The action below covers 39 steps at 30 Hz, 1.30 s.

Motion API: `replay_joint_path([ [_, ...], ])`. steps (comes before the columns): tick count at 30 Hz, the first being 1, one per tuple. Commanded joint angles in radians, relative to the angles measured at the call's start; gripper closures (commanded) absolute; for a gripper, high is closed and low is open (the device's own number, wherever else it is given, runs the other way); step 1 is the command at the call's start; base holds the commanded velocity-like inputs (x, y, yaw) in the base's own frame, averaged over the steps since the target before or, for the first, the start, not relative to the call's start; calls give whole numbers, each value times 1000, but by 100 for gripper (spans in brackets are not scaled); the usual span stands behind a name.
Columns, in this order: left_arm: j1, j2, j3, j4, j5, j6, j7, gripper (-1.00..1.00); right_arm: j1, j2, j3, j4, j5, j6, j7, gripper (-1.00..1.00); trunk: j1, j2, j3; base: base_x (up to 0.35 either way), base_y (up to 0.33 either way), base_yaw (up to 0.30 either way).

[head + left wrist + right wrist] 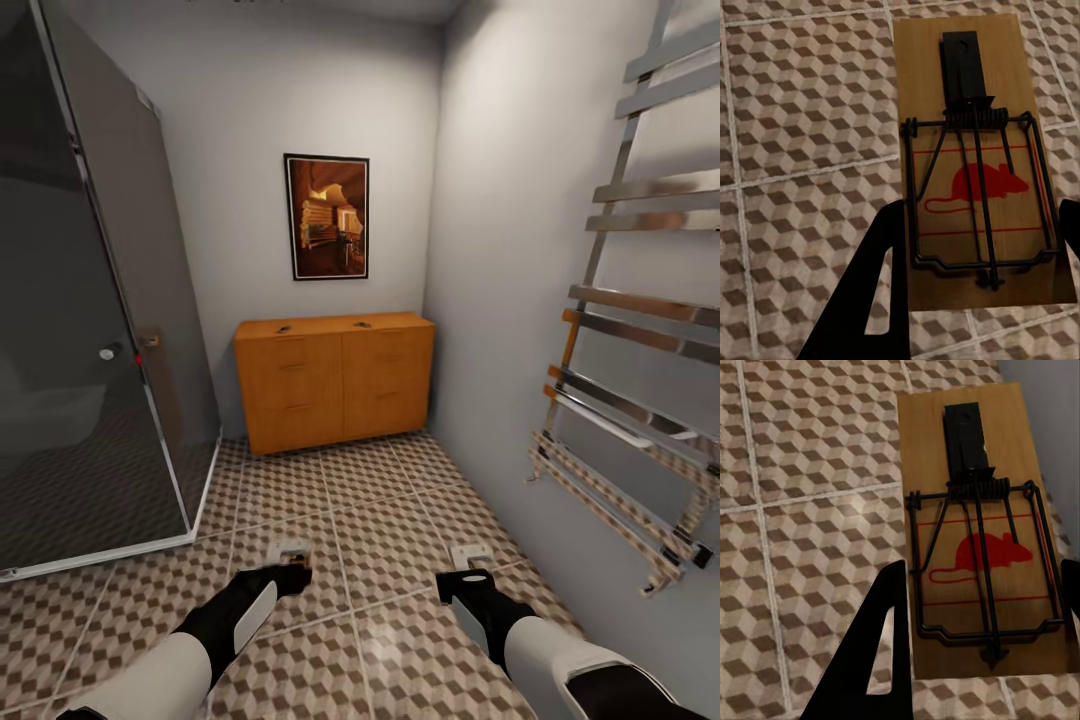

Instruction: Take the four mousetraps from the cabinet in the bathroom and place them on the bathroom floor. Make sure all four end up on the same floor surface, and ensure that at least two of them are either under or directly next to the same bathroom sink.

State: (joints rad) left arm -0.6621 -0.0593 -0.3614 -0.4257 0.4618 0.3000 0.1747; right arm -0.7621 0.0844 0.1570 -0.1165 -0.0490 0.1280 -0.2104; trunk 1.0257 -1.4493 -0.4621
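**Q:** What does your head camera count?

**Me:** Two arms. My left gripper [292,572] at seven o'clock and my right gripper [462,580] at five each carry a mousetrap [291,550] [470,553] over the bathroom floor [390,520]. At twelve o'clock stands the cabinet [335,380], and two small dark things on its top may be further traps; they are too small to tell. There is also one shower enclosure [90,320] at nine, one towel rail [640,350] at three and one framed picture [327,216].

**Q:** And the left wrist?

**Me:** One trap [979,169] clamped between my fingers [874,285], above the tiles [802,135]. Here the red mouse print shows, which the head camera misses. No writing is readable.

**Q:** The right wrist?

**Me:** Again one trap [982,532] pinched between my fingers [881,649], with the same red mouse, and a sliver of grey wall [1050,382] at one o'clock.
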Motion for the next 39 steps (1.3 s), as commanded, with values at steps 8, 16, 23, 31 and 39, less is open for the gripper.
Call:
replay_joint_path([
  [8,-1,1,-8,-1,9,4,11,100,0,0,9,-2,-6,9,-4,100,-1,-1,-1,-346,0,0],
  [16,-1,1,-8,0,9,1,2,100,-1,1,8,-2,-6,21,-3,100,-1,-1,-1,-142,0,-121],
  [23,-1,2,-8,1,8,0,-10,100,0,1,7,-2,-6,24,-3,100,-1,-1,-1,-12,0,-263],
  [31,-1,2,-8,1,8,0,-12,100,0,2,8,-2,-6,24,-3,100,-1,-1,0,-1,0,-277],
  [39,-1,2,-9,1,8,-1,-12,100,-1,3,7,-2,-8,24,-3,100,-1,-1,4,0,0,-279],
])
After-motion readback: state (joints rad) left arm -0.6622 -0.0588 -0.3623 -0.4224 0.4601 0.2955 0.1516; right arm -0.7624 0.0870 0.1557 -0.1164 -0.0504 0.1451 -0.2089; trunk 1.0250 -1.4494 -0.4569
